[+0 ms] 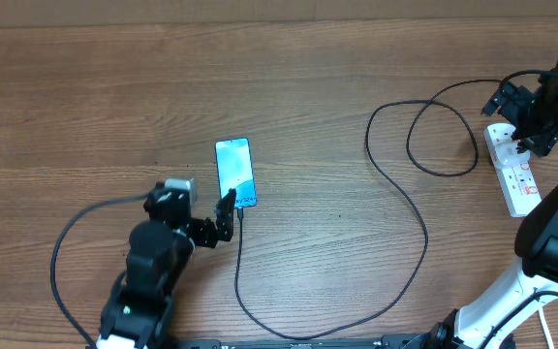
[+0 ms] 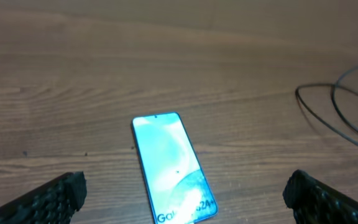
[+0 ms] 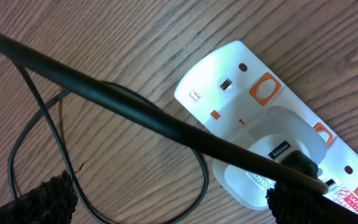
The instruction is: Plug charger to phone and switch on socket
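Note:
The phone (image 1: 234, 171) lies flat on the wood with its blue screen lit; in the left wrist view the phone (image 2: 166, 162) shows "Galaxy" text at its near end. The black charger cable (image 1: 410, 208) reaches the phone's near edge, sweeps right and loops back up toward the socket (image 1: 514, 173), a white strip at the far right. My left gripper (image 1: 227, 219) (image 2: 185, 186) stands open just short of the phone's near end. My right gripper (image 1: 521, 121) (image 3: 173, 199) hangs open over the socket (image 3: 241, 74), where a white adapter (image 3: 260, 180) holds the cable's black plug; orange-red switches (image 3: 266, 87) show.
Thin loops of cable (image 3: 17, 143) lie on the table left of the strip. A dark cable (image 1: 61, 247) from the left arm curves over the table's near left. Bare wood spreads around the phone and across the far side.

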`<state>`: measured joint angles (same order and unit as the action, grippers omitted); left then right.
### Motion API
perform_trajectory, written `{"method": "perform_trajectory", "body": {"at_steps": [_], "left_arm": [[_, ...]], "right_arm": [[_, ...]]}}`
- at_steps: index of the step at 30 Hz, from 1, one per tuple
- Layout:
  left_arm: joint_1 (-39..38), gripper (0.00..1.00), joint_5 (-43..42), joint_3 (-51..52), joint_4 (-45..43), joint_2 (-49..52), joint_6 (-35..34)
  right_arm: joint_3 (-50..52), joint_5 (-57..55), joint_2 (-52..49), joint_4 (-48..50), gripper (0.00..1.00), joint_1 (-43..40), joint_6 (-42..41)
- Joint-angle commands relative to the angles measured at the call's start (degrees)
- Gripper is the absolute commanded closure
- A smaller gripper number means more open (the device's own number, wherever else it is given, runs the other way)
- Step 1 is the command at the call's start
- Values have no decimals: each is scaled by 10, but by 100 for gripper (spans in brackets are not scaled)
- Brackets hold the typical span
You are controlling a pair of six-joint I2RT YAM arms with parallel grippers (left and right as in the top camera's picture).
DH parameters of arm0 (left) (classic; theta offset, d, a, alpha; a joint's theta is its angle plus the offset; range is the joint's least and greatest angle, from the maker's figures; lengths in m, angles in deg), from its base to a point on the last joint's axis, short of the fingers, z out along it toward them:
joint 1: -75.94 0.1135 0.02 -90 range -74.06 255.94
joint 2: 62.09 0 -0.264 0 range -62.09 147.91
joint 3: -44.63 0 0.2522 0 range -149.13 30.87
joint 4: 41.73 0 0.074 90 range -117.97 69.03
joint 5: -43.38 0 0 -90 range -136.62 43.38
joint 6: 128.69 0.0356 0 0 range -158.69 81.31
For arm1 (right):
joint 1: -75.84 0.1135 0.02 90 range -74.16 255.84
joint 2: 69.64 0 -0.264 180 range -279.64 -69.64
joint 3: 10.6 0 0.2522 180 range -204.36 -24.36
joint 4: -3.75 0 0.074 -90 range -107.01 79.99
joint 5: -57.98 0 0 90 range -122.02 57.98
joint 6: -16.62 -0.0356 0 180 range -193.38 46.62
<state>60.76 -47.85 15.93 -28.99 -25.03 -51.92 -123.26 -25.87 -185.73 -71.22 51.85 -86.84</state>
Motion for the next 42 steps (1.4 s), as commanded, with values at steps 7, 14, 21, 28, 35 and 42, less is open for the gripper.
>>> {"method": "perform_trajectory", "body": {"at_steps": [7, 14, 21, 28, 35, 42], "left_arm": [[26, 0, 2, 123, -62, -130, -15], [51, 0, 6, 147, -23, -196, -13], [76, 0, 21, 147, 55, -251, 3], [77, 0, 27, 147, 54, -311, 118], [78, 0, 32, 147, 55, -368, 230], [78, 0, 17, 147, 54, -369, 231]], "right_arm": [[-7, 0, 24, 3, 0, 0, 2], [-7, 0, 24, 3, 0, 0, 2], [-7, 0, 24, 3, 0, 0, 2], [-7, 0, 24, 3, 0, 0, 2], [-7, 0, 24, 3, 0, 0, 2], [-7, 0, 24, 3, 0, 0, 2]]}}
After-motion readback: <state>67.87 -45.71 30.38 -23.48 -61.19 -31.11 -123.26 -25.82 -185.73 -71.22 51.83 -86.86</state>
